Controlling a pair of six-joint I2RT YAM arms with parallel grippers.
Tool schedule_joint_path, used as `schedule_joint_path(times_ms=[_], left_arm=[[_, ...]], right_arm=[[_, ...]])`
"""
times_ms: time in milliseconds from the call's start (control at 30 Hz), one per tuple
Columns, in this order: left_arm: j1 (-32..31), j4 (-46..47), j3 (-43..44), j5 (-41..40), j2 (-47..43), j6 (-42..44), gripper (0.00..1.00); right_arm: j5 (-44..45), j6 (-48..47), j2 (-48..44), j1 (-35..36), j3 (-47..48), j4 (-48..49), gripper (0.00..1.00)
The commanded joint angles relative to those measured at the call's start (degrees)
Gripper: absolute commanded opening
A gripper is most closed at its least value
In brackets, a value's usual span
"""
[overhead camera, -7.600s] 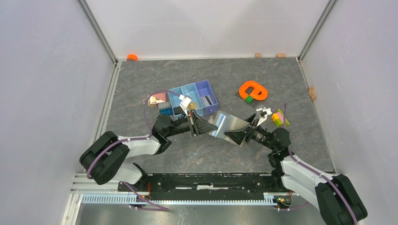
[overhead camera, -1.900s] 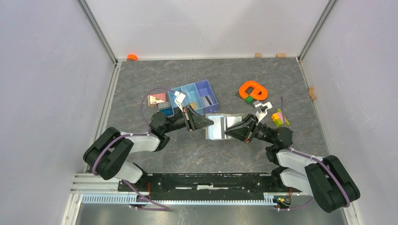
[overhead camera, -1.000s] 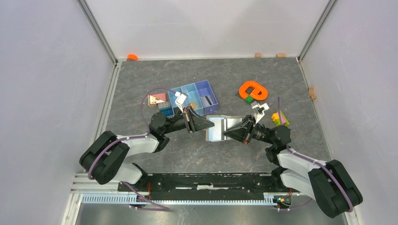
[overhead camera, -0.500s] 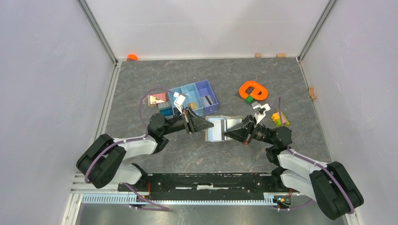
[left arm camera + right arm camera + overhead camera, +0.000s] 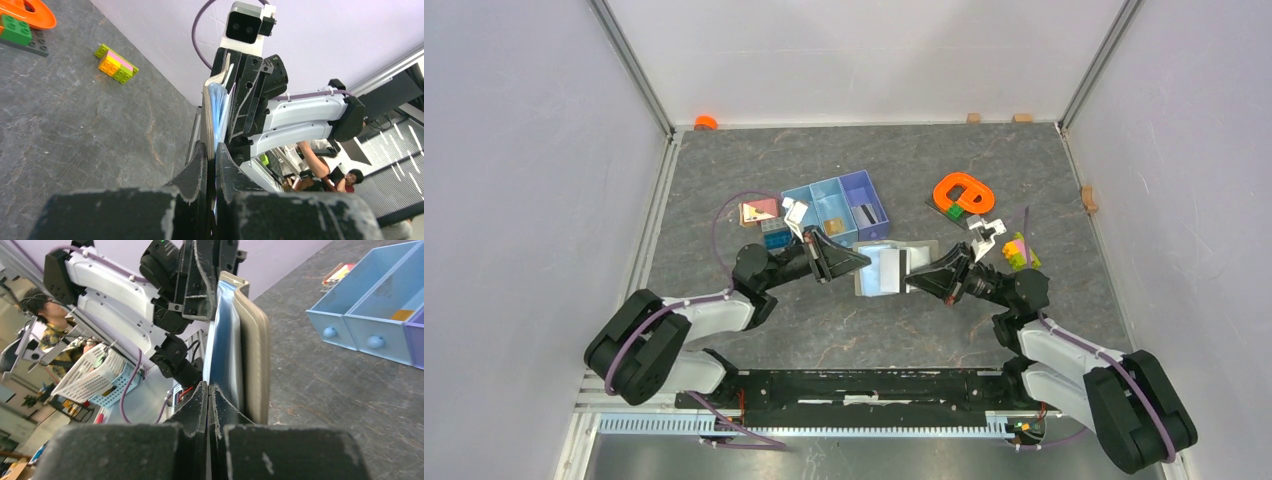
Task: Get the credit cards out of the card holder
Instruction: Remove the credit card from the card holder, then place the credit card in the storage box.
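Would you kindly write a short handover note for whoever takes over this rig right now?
Left gripper: shut on one edge of the card holder, which hangs open between the arms.
Right gripper: shut at a card with a black stripe, by the pale blue inside.
Some credit cards show outside it; whether the right fingers pinch one cannot be told.
Done: holder picked up and opened.
Left: draw out every remaining card.
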Motion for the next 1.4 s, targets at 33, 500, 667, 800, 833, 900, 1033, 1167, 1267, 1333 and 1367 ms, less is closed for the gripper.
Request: schedule_joint_path(times_ms=[33,500,667,800,833,900,1033,1167,1267,1333,1367], left_arm=[[2.05,-3.61,-1.52,-4.38,-5.43,2.07,0.02],[2.37,-43.94,-0.88,-30.98,-25.88,14.58,0.02],[2.42,-51.73,-0.69,-40.28,-33.74,17.18,0.02],[2.35,-59.20,-0.13,-49.86,-40.45,18.12,0.02],[2.42,-60.66,-0.22,-52.22,-41.90,17.71,0.02],[2.42,-61.21,-1.25,-55.55,-45.09,16.90,0.02],[2.42,-60.21,-3.12,-57.75,-48.67,15.91,0.02],[2.42,-61.20,-3.12,-58.53,-49.62,15.86,0.02],[2.36,-63.42,-2.01,-59.48,-49.21,15.87,0.02],[2.37,-63.46,-2.07,-59.41,-48.95,15.48,0.02],[2.33,-63.38,-2.07,-59.37,-48.82,15.35,0.02]], right_arm=[[2.66,-3.07,-3.01,-3.51,-0.62,-4.75,0.00],[4.29,-10.28,-1.74,-4.77,4.79,-18.30,0.00],[9.89,-17.12,1.69,-4.82,12.20,-32.17,0.00],[13.43,-20.01,7.42,-4.82,18.81,-37.91,0.00],[13.91,-20.06,8.92,-4.80,20.35,-38.74,0.00],[14.98,-20.38,12.87,-4.53,23.81,-40.24,0.00],[17.85,-25.25,21.63,-2.85,35.58,-50.42,0.00],[18.61,-27.00,29.27,-1.86,43.45,-55.19,0.00],[20.82,-29.19,34.45,-0.93,49.79,-60.69,0.00],[21.73,-29.98,38.00,-0.35,53.77,-63.00,0.00],[22.11,-30.27,39.81,-0.17,56.09,-64.36,0.00]])
